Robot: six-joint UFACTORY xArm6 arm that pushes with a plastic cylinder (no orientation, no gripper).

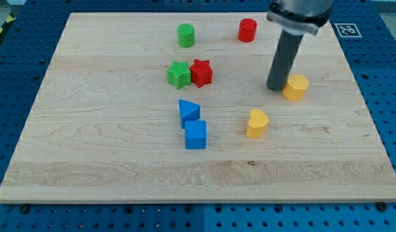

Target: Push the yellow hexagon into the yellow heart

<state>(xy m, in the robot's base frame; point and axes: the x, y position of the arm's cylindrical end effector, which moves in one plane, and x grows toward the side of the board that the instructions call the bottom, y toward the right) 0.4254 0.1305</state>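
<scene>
The yellow hexagon [297, 86] lies on the wooden board at the view's right. The yellow heart [257, 123] lies below and to the left of it, a short gap apart. My tip [277, 87] rests on the board at the hexagon's left side, touching or nearly touching it, above and right of the heart. The rod rises from there to the view's top edge.
A green star [178, 75] and a red star [201, 72] sit side by side at centre left. A blue triangle [188, 111] and a blue cube [196, 135] lie below them. A green cylinder [186, 35] and a red cylinder [247, 29] stand near the top. The board's right edge [371, 122] is well clear of the hexagon.
</scene>
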